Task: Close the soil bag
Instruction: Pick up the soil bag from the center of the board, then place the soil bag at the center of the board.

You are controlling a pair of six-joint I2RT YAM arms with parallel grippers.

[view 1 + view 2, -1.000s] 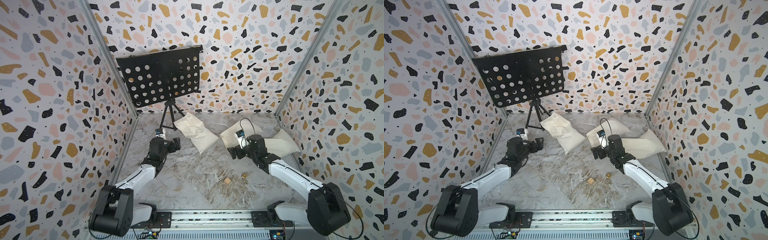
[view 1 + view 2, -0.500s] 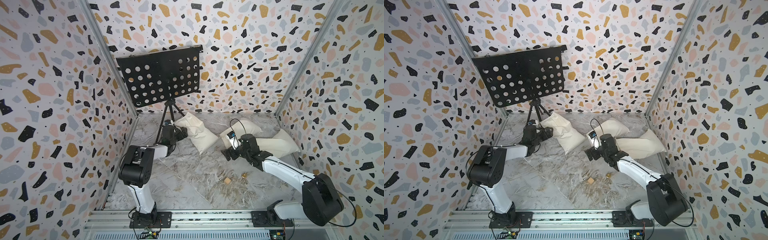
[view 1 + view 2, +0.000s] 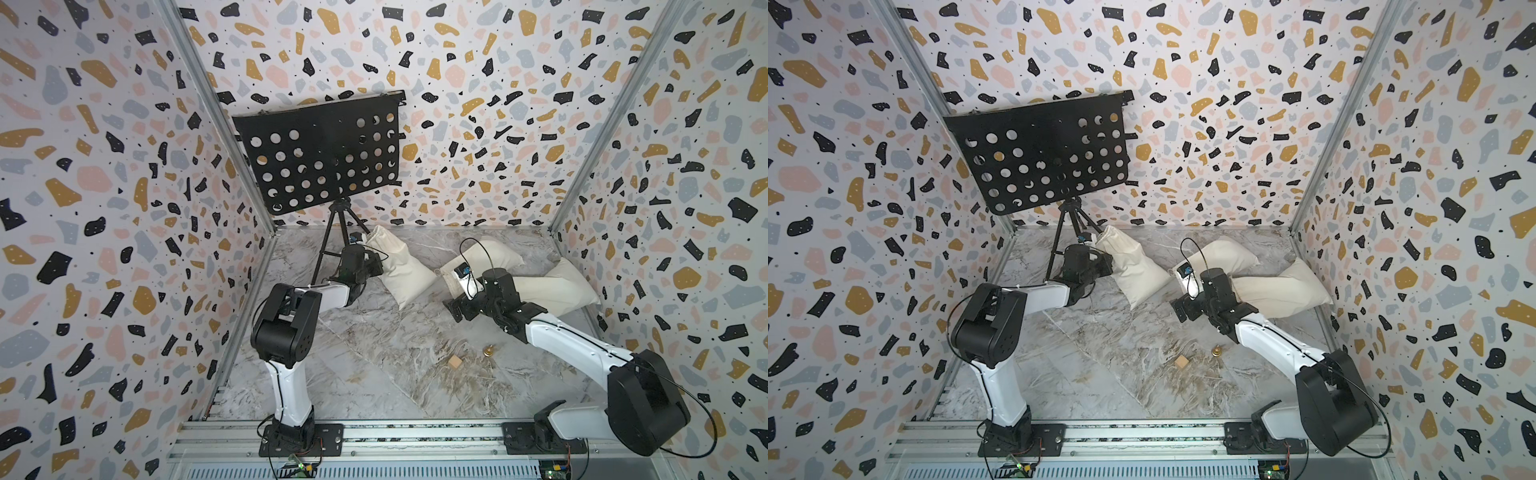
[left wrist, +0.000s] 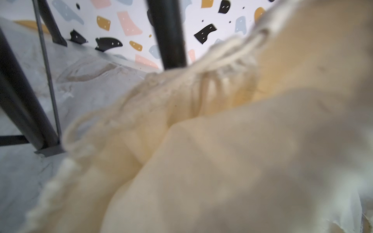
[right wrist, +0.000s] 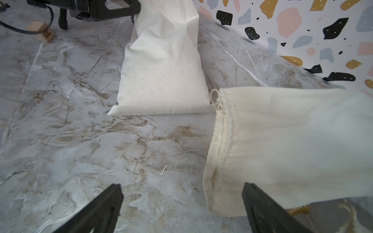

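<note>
Soil bag (image 3: 401, 268) laid by the music stand (image 3: 320, 158) near the far-left corner of the desk (image 3: 374, 357), left claw (image 3: 376, 264) pressed together at its neck, right claw (image 5: 182, 189) spread beside the mouth of another cloth bag (image 5: 292, 145)

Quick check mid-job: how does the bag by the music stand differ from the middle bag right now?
The bag by the music stand has the left gripper shut at its gathered mouth; what the jaws hold is unclear. The middle bag has a slack, flat mouth, with the right gripper open beside it. Both are cream drawstring cloth bags lying on the marble table.
</note>
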